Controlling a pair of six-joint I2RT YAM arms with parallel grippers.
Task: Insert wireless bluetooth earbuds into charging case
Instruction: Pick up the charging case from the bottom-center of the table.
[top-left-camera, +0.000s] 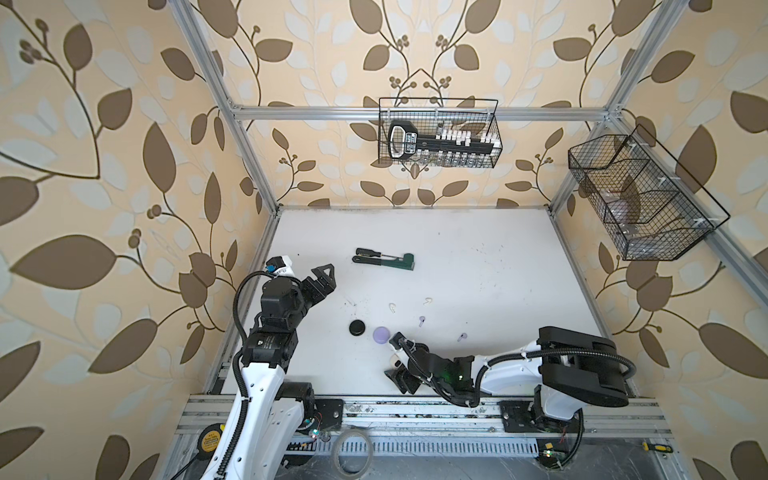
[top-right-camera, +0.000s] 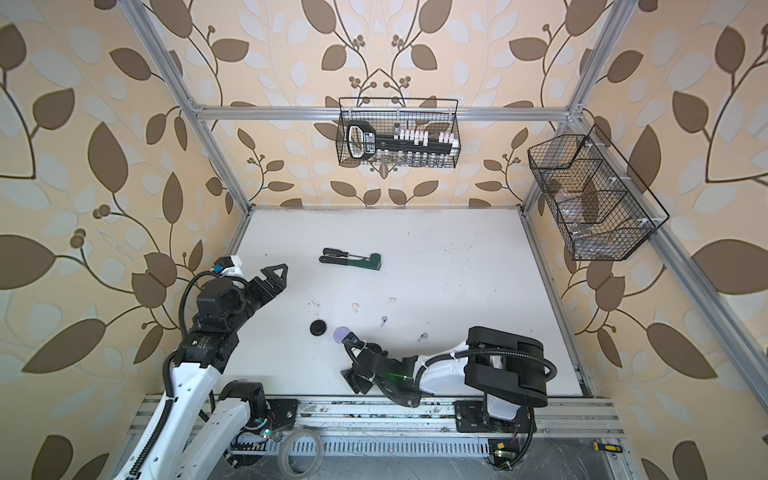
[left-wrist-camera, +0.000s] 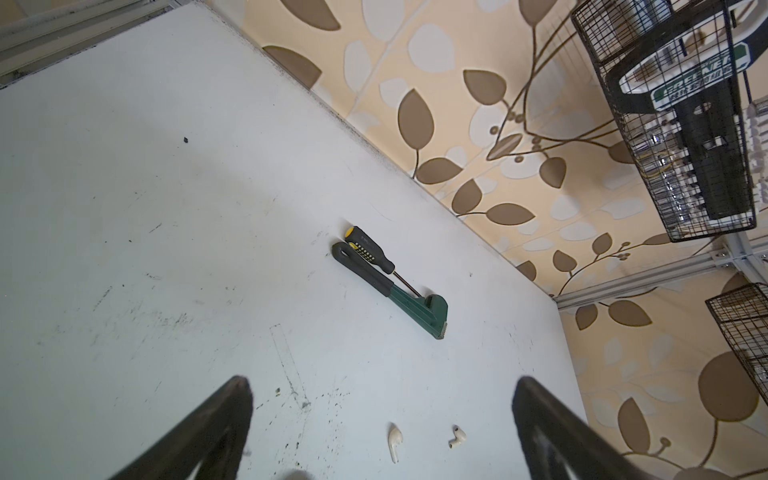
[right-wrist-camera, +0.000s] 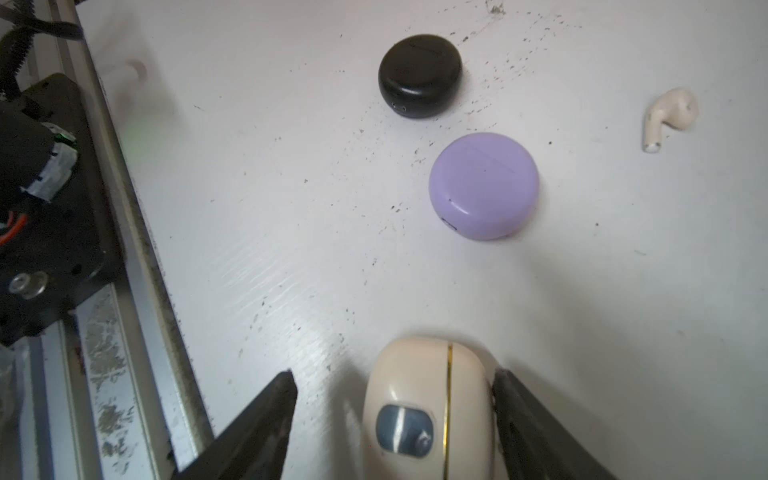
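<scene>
The right gripper straddles the cream case at the lower centre of the right wrist view. One finger touches its side and the other stands apart, so nothing is clamped yet. It should centre itself before squeezing, or the rounded shell may skid. A white earbud lies loose at upper right, past the lilac case. The left gripper gapes empty.

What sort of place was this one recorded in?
Most likely a purpose-built robot test cell, not a real room: leaf-patterned wallpaper panels sit inside an aluminium frame, two arms are mounted on a rail at the edge of the white table, and wire baskets hang from the frame.
</scene>
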